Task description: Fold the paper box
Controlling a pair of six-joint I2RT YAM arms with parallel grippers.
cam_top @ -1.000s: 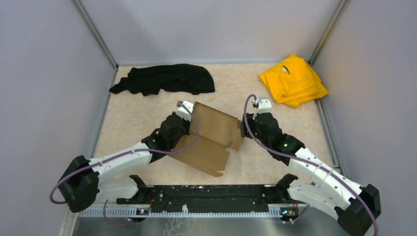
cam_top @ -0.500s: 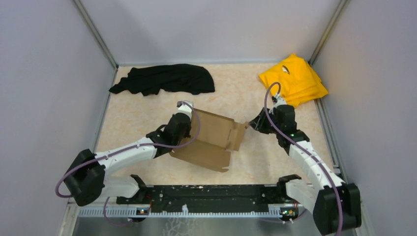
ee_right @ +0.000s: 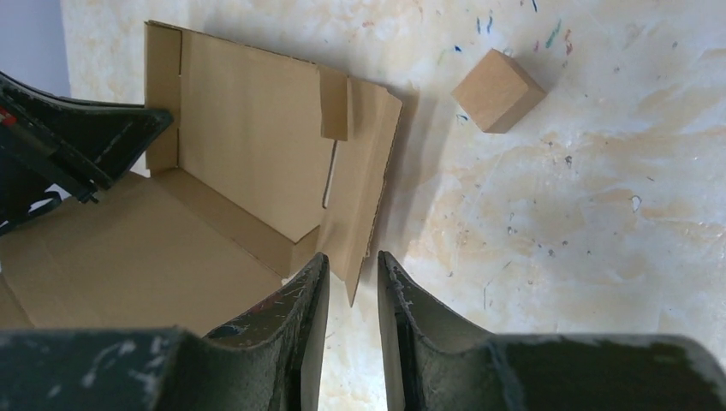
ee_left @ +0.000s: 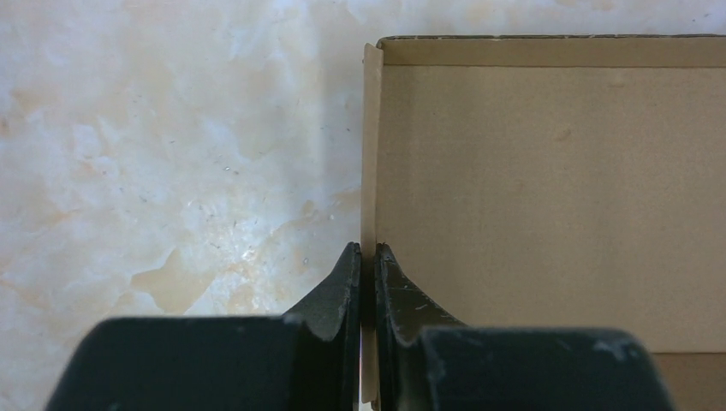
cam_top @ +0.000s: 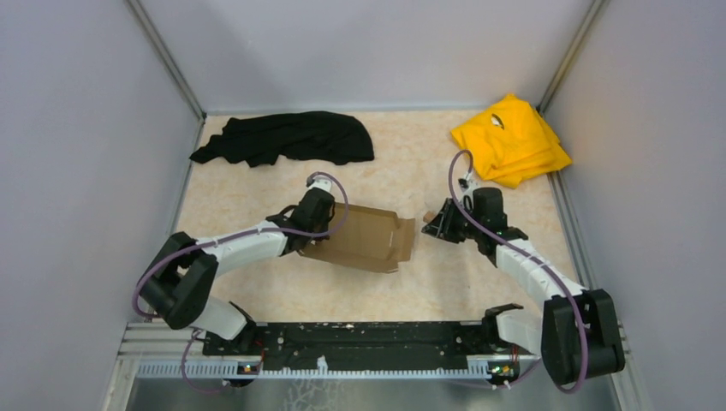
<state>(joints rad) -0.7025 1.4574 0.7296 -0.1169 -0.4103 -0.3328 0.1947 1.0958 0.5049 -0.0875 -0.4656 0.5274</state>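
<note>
The paper box is brown cardboard, partly folded, lying low on the table in the middle. My left gripper is at its left edge. In the left wrist view the gripper is shut on the box's thin upright side wall. My right gripper is just right of the box. In the right wrist view it is slightly open and empty, with the pointed tip of a box flap at its mouth, untouched.
A tiny brown cube lies on the table near the right gripper, also in the top view. A black cloth lies at the back left and a yellow cloth at the back right. Grey walls enclose the table.
The right gripper came down near the box's right edge and partly closed. The left gripper kept hold and lowered the box from a raised tilt to near flat.
</note>
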